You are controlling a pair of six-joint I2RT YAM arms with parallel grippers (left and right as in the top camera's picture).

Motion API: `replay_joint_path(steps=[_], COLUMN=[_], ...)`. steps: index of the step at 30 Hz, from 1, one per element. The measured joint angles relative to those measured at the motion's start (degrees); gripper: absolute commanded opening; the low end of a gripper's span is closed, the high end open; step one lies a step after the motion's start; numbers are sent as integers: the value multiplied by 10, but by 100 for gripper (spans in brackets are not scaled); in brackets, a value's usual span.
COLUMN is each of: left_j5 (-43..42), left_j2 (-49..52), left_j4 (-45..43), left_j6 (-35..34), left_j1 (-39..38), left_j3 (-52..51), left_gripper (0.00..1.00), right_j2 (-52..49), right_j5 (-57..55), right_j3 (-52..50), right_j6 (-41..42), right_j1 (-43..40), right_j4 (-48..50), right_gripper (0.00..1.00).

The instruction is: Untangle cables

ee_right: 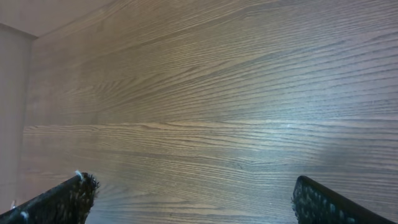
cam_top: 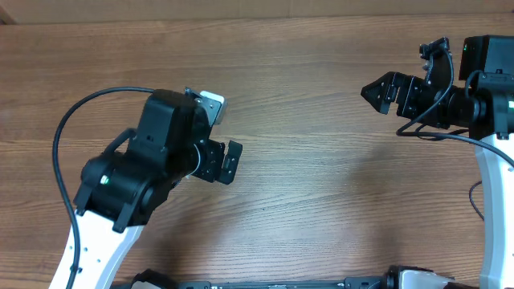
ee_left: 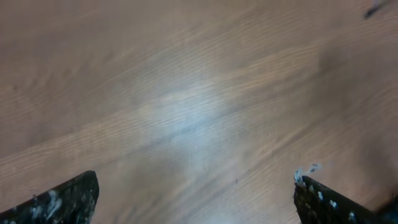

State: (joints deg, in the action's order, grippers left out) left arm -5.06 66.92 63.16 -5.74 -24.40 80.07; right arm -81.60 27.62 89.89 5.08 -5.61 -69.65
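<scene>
The cables on the arms are in view in the overhead view; wood-grain table shows in all three views. My left gripper (cam_top: pixel 230 163) hovers over the left-centre of the table (cam_top: pixel 321 177), its jaws open toward the right. In the left wrist view the left gripper (ee_left: pixel 196 180) has its two dark fingertips (ee_left: pixel 74 199) far apart with only wood between them. My right gripper (cam_top: pixel 401 72) is at the far right, pointing left, jaws wide. In the right wrist view the right gripper (ee_right: pixel 193 182) is open too, and nothing lies between its fingertips (ee_right: pixel 317 199).
Thick black wiring (cam_top: pixel 60 136) loops off the left arm, and another lead (cam_top: pixel 450 136) trails from the right arm. The table's back edge (cam_top: pixel 241 18) runs along the top. A pale wall (ee_right: pixel 12 112) borders the table at the left of the right wrist view.
</scene>
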Motion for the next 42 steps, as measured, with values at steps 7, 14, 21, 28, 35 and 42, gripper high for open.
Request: replay_joint_path(steps=[7, 14, 21, 28, 35, 42], left_j5=[-7, -64, -123, -134, -134, -134], left_j2=[-80, -169, -299, -413, -470, -508], left_j4=[-196, -358, -512, -636, -732, -757], left_j6=[0, 0, 4, 27, 30, 30], left_j1=[0, 37, 99, 107, 141, 177], left_j3=[-149, -340, -489, -581, -632, -640], left_gripper=[100, 100, 100, 100, 100, 99], right_j2=[0, 0, 0, 0, 0, 0], right_j5=[0, 0, 0, 0, 0, 0], right_j3=[0, 0, 0, -1, -1, -1], right_j6=[0, 0, 0, 0, 0, 0], right_j1=[0, 0, 0, 0, 0, 0], right_j4=[0, 0, 0, 0, 0, 0], right_gripper=[100, 100, 100, 100, 100, 100])
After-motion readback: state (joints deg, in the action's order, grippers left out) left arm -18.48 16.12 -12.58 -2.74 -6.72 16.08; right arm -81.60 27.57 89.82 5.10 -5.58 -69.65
